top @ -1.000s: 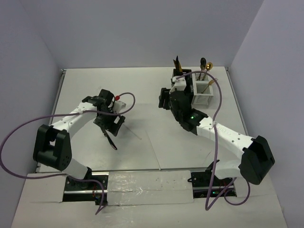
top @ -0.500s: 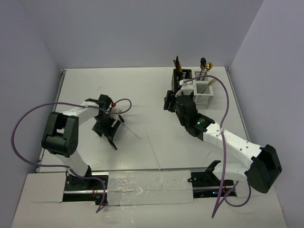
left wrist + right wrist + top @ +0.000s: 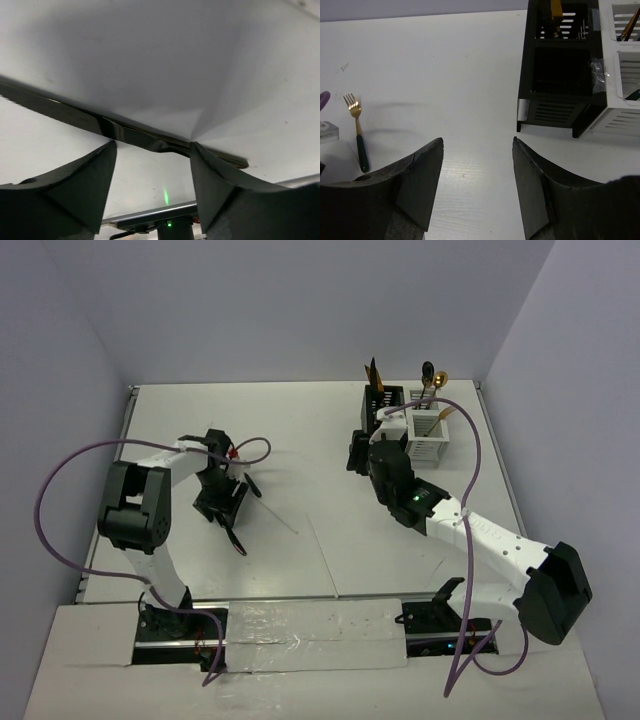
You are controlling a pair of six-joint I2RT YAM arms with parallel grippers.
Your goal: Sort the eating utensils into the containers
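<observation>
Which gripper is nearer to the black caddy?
Right. The right gripper is just short of the black caddy, open toward it; the left gripper is far across the table, at a black knife.

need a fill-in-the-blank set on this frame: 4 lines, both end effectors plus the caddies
1. The slim black utensil lying between the fingers of the open left end effector is a ____.
2. The open right end effector holds ____.
3. In the right wrist view, the gold-tined utensil lying on the table is a ____.
4. The caddy joined to the side of the black caddy is ____ in colour.

Missing words: knife; nothing; fork; white
</observation>
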